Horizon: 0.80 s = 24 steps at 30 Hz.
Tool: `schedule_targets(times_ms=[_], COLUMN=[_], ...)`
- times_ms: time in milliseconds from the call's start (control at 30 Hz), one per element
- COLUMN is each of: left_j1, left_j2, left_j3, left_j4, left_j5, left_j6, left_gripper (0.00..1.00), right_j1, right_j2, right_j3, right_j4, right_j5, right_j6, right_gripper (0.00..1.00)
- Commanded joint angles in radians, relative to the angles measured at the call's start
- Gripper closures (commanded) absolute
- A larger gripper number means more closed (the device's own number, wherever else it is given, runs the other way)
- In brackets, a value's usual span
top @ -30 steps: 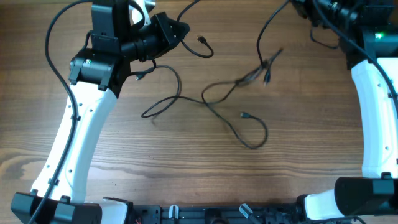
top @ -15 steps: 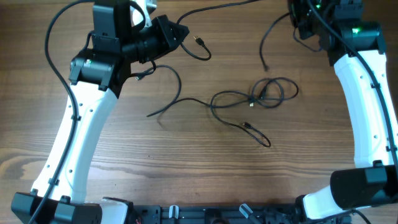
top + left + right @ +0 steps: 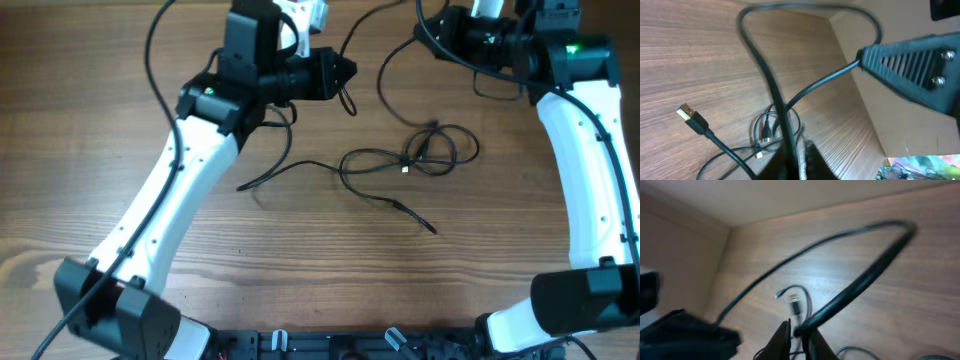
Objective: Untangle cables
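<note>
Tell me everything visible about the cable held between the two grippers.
The cable is thin, black and rubbery-looking. It hangs above the wooden table in a slack loop, pinched by the left gripper at one spot and the right gripper at another. Its ends cannot be traced; motion blurs it in the wrist views.

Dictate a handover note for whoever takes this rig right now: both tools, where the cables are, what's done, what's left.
Left tool: shut on the lifted cable.
Right tool: shut on that same cable further along; it arcs between the two at the far edge.
Knotted coil: lying on the table right of centre, with loose ends trailing left and toward the front.
Done: the lifted cable appears clear of the coil.
Left: the coil is not yet untangled; the lifted cable is not yet set down.
</note>
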Motion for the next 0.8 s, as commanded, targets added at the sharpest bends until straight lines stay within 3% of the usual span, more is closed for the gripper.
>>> schedule_targets(times_ms=[0,67,167,267,300,367,500,767], left_j1=[-0.023,-0.028,-0.039,-0.043,-0.043,-0.043,-0.043,-0.042], left_j2=[0.017,0.017,0.017,0.019,0.021,0.025,0.026,0.026], left_j3=[-0.001,-0.001,-0.001,-0.001,-0.001,-0.001,-0.001,-0.001], left_j4=[0.056,0.089,0.093,0.09,0.09,0.089,0.091,0.091], left_j5=[0.003,0.006,0.006,0.005,0.005,0.005,0.005,0.005], left_j6=[-0.014,-0.014,-0.014,-0.014,-0.013,-0.013,-0.013,-0.014], left_gripper=[0.63,0.35,0.18,0.17,0.17,0.17,0.18,0.21], right_j1=[0.012,0.002,0.004,0.011,0.013,0.017,0.017,0.02], right_j2=[0.069,0.113,0.173,0.225,0.238,0.268,0.295,0.295], right_j3=[0.007,0.007,0.007,0.007,0.007,0.007,0.007,0.007], right_j4=[-0.003,0.005,0.014,0.026,0.029,0.056,0.136,0.214], right_j5=[-0.074,-0.114,-0.164,-0.219,-0.234,-0.331,-0.481,-0.668], right_j6=[0.027,0.036,0.052,0.05,0.049,0.022,0.034,0.029], right_gripper=[0.92,0.93,0.94,0.9,0.84,0.62,0.46,0.34])
